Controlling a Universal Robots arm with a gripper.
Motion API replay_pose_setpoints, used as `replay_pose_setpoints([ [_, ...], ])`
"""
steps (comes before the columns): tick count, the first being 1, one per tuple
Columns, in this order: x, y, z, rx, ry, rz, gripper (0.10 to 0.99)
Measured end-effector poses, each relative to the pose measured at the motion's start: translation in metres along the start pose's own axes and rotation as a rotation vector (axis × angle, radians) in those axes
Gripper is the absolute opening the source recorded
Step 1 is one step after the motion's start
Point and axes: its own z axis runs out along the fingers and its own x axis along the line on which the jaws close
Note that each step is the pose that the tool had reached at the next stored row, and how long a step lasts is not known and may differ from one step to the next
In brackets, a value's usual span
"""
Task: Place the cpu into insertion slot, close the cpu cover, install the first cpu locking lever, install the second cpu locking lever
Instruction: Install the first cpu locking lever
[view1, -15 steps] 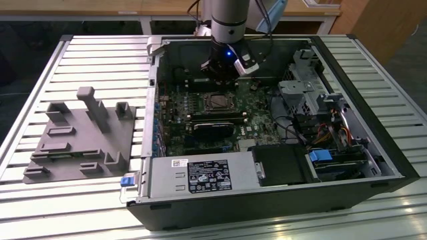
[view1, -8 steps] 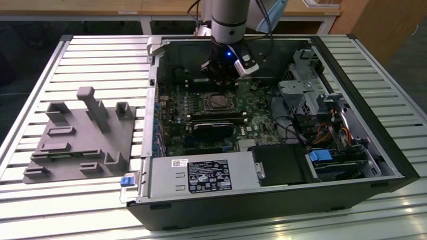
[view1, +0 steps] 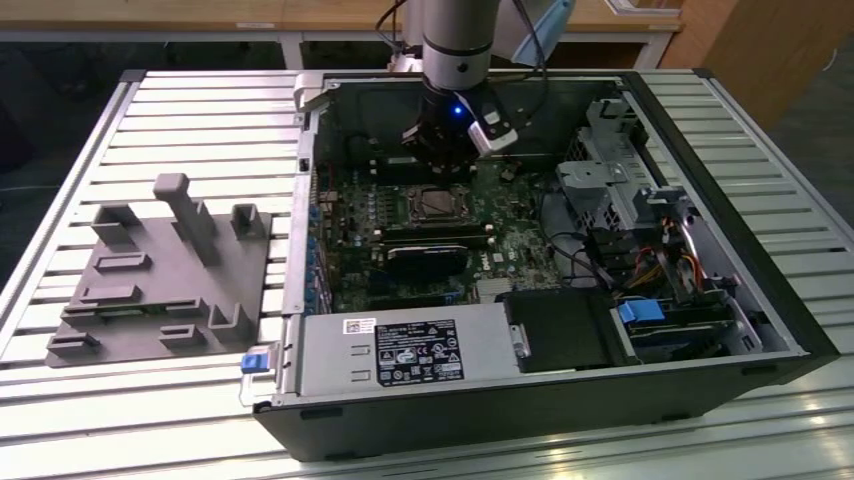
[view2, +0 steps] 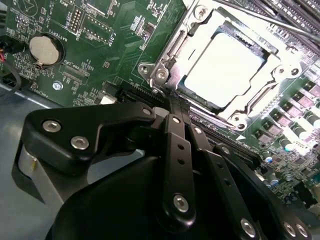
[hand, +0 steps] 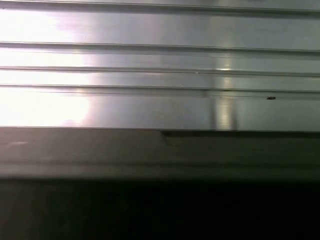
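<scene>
We see a silver-grey cpu inside the shiny silvery cpu cover, on a green motherboard with white print. Black gripper, silver screws. Grey ribbed table, grey fixture block.

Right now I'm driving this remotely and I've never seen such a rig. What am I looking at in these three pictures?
The exterior view shows one robot arm reaching down into an open computer case lying on a slatted metal table. A grey plastic fixture sits on the table at that view's left. The second wrist view looks past the gripper, whose black jaws are shut together and hold nothing. Just beyond them the cpu already lies in the insertion slot, with the cpu cover down over it. The first wrist view faces the table's slats.
</scene>
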Motion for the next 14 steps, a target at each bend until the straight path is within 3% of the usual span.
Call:
replay_pose_setpoints([
  [5, -0.0001, 0.0011, 0.0002, 0.000, -0.0002, -0.003, 0.106],
  [10, -0.0003, 0.0015, -0.0110, 0.000, -0.0002, -0.004, 0.106],
  [14, -0.0004, 0.0002, -0.0116, 0.000, -0.0001, -0.004, 0.106],
])
